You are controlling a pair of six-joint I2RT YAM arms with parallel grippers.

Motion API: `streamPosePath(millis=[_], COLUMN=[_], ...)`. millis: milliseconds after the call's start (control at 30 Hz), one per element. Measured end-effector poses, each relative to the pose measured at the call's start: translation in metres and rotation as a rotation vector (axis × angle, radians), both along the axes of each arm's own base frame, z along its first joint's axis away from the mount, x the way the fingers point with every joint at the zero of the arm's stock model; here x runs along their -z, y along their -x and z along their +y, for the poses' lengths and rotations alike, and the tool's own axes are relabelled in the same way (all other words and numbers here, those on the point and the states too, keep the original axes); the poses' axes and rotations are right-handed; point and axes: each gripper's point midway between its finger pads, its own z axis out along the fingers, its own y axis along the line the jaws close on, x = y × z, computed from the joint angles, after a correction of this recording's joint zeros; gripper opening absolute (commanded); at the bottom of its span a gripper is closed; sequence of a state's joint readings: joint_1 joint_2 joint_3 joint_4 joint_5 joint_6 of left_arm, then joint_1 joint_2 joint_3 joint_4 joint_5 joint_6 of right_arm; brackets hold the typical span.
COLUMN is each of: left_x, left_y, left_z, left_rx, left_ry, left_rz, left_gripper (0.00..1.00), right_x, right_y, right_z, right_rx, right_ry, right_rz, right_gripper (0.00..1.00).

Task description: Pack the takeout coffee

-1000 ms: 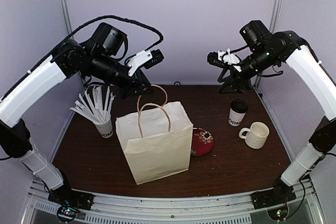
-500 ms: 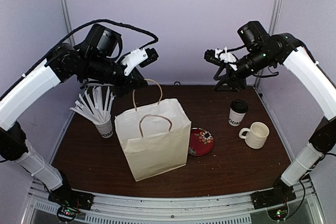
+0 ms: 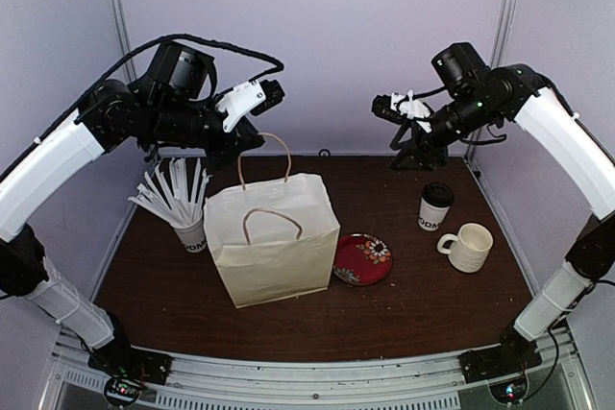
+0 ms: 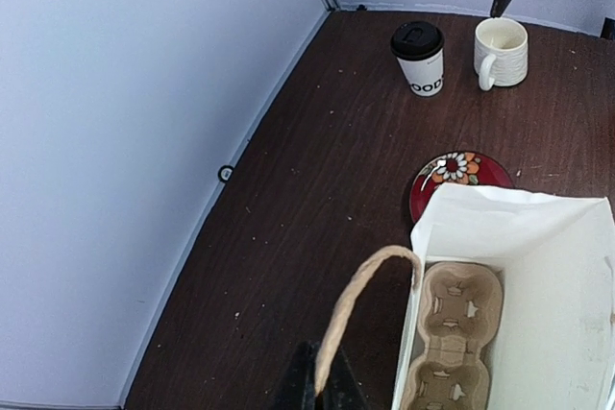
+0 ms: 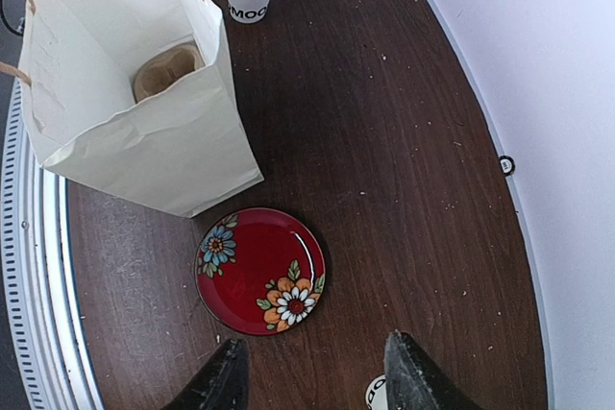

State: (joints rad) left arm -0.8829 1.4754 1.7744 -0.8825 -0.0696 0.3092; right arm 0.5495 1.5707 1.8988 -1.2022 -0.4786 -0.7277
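Note:
The takeout coffee (image 3: 435, 206), a white paper cup with dark letters and a black lid, stands on the right of the table; it also shows in the left wrist view (image 4: 419, 57). A white paper bag (image 3: 273, 249) stands mid-table with a cardboard cup carrier (image 4: 452, 348) inside. My left gripper (image 4: 323, 393) is shut on the bag's far paper handle (image 4: 357, 305) and holds it up. My right gripper (image 5: 312, 379) is open and empty, high above the table near the cup, whose rim barely shows at the bottom edge.
A paper cup bristling with white sticks (image 3: 188, 220) stands left of the bag. A red flowered plate (image 3: 363, 258) lies right of the bag. A cream ribbed mug (image 3: 470, 246) stands beside the coffee. Purple walls close the back and sides.
My left gripper has drawn back to the left with the bag's handle, and the bag has shifted slightly left beside the red plate. My right gripper has shifted slightly left.

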Motion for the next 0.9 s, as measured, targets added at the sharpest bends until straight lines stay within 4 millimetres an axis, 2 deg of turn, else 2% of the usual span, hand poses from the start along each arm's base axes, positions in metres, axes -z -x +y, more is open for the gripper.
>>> streamPosePath(millis=[167, 300, 433, 467, 533, 667, 767, 900], left_x=[-0.008, 0.001, 0.018, 0.019, 0.021, 0.024, 0.03, 0.048], left_y=[0.007, 0.019, 0.054, 0.058, 0.078, 0.131, 0.163, 0.18], left_z=[0.003, -0.003, -0.02, -0.022, -0.033, -0.057, -0.065, -0.063], left_rx=[0.016, 0.052, 0.143, 0.151, 0.199, 0.318, 0.382, 0.39], left_ry=[0.022, 0.035, 0.038, 0.039, 0.041, 0.034, 0.017, -0.028], left_rz=[-0.001, 0.048, 0.129, 0.135, 0.156, 0.184, 0.212, 0.259], left_gripper=[0.0, 0.0, 0.0, 0.0, 0.0, 0.0, 0.0, 0.0], right_x=[0.002, 0.005, 0.007, 0.007, 0.007, 0.008, 0.01, 0.014], right_y=[-0.001, -0.001, -0.001, -0.001, -0.002, -0.002, -0.002, -0.004], right_z=[0.001, 0.0, 0.0, 0.0, 0.0, 0.0, 0.0, 0.002], right_rx=[0.002, 0.004, 0.005, 0.006, 0.006, 0.005, 0.005, 0.003], right_ry=[-0.001, 0.005, 0.01, 0.009, 0.01, 0.01, 0.012, 0.018], right_rz=[0.001, 0.005, 0.009, 0.009, 0.01, 0.011, 0.016, 0.028], right_gripper=[0.5, 0.51, 0.51, 0.51, 0.51, 0.51, 0.52, 0.52])
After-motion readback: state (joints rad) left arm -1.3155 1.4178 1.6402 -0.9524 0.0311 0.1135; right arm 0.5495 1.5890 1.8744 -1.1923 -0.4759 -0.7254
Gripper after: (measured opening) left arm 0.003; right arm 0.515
